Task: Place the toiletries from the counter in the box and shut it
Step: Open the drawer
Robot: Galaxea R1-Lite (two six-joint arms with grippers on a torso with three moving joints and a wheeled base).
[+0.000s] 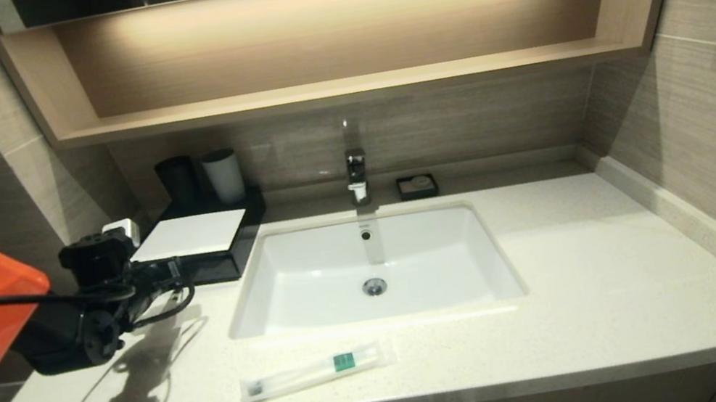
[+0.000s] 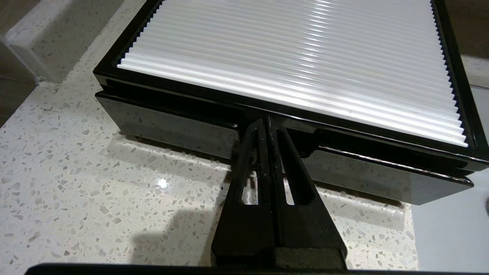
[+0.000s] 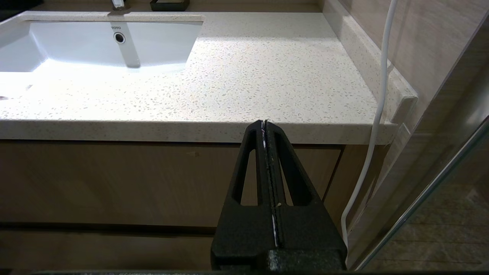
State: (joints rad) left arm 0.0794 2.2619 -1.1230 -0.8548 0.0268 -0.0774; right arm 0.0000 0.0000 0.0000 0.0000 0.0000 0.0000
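Toothbrush packet [image 1: 314,372]: flat on the desk [image 1: 609,289], at 6 o'clock from the basin [image 1: 370,269], just clear of the basin's front rim and near the desk's front edge. Long axis runs almost parallel to that edge, along the 9-to-3 line, with the 3 o'clock end tilted slightly toward the basin. Dark bristles at the 9 o'clock end; green label past the middle toward 3 o'clock.

Box [image 1: 191,236]: at 10 o'clock from the basin, white top panel up, glossy black drawer front facing the desk's front edge. Two cups [image 1: 222,175] directly behind it, against the wall. Soap dish [image 1: 417,186] at 1 o'clock from the basin, beside the tap [image 1: 357,175].

Left gripper [image 2: 266,124]: at the drawer front [image 2: 168,126], jaws closed together, tips at or against the upper edge of the drawer near its middle; actual contact cannot be confirmed. Drawer front standing slightly forward of the box frame.

Right gripper [image 3: 264,124]: above and in front of the desk's front edge, at the right end, jaws closed on nothing.

Head view only: the packet, cups and the whole layout; gripper tips hidden behind the left arm [image 1: 97,306]. Left wrist view only: ribbed surface of the white panel [image 2: 298,57] and the jaw tips at the drawer. Right wrist view only: the right gripper and cabinet fronts under the desk.
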